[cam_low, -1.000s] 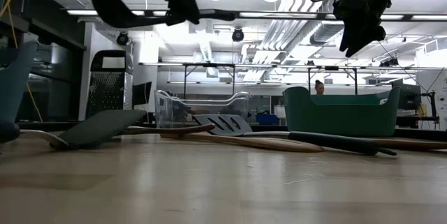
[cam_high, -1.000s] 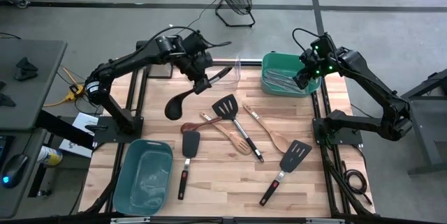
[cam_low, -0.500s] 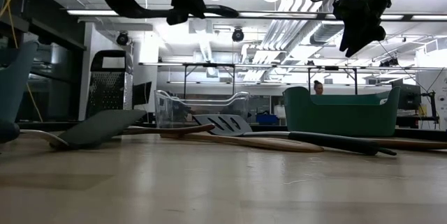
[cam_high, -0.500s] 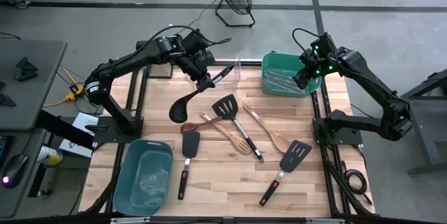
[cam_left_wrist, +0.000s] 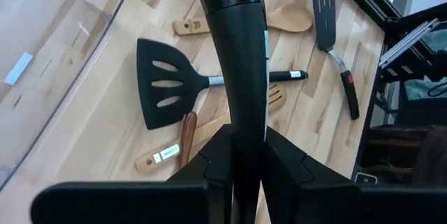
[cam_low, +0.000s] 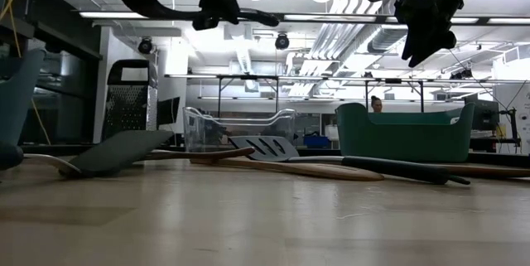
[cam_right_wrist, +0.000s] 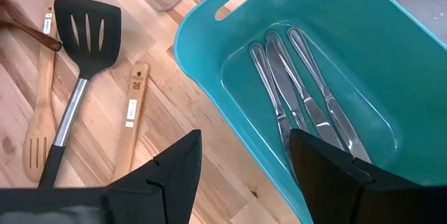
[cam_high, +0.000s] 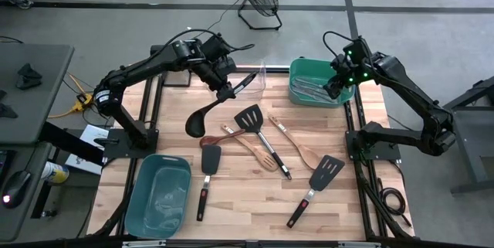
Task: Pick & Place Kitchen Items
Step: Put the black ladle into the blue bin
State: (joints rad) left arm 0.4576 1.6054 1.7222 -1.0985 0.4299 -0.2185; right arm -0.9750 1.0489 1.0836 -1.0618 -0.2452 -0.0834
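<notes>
High view: ladle (cam_high: 202, 114) perhaps barely shifted.

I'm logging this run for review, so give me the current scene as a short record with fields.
left gripper: shut on the black ladle, held in the air above the table
right gripper: open, empty, above the green tub
green tub contents: silvery metal pieces
on table: black turners, wooden spoons, a wooden slotted spatula
teal tub: at the near left, no utensils inside
</notes>
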